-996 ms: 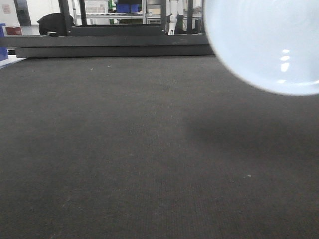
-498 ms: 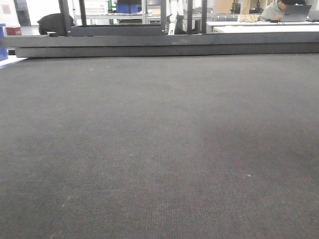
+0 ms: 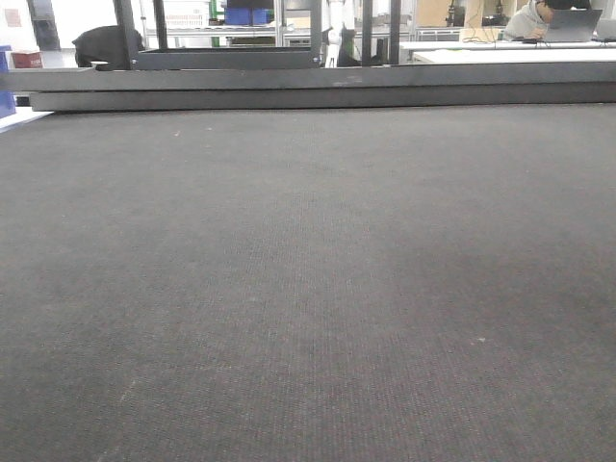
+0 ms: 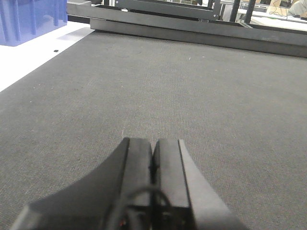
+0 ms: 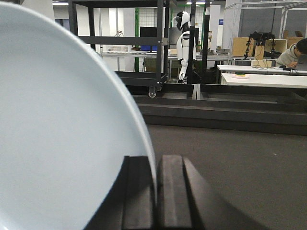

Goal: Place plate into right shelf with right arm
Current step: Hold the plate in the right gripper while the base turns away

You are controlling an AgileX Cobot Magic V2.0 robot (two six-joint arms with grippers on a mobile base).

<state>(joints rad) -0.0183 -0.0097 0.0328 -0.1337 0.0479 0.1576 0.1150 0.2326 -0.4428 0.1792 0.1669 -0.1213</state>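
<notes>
The pale blue-white plate [image 5: 62, 124] fills the left of the right wrist view, held on edge. My right gripper [image 5: 155, 165] is shut on the plate's rim, one finger on each side, above the dark mat. The plate and right gripper are out of the front view. My left gripper [image 4: 153, 148] is shut and empty, low over the mat [image 4: 192, 96]. No stainless-steel shelf shows in any view.
A dark grey mat [image 3: 308, 269] covers the table. Low dark rails [image 3: 289, 87] run along its far edge. A blue bin [image 4: 29, 19] stands at the far left. Black racks [image 5: 144, 43], a white humanoid robot [image 5: 182, 43] and desks with a seated person [image 5: 292, 55] lie beyond.
The plate was at the upper right of the front view two seconds ago. It has since left that view, and its shadow on the mat has faded.
</notes>
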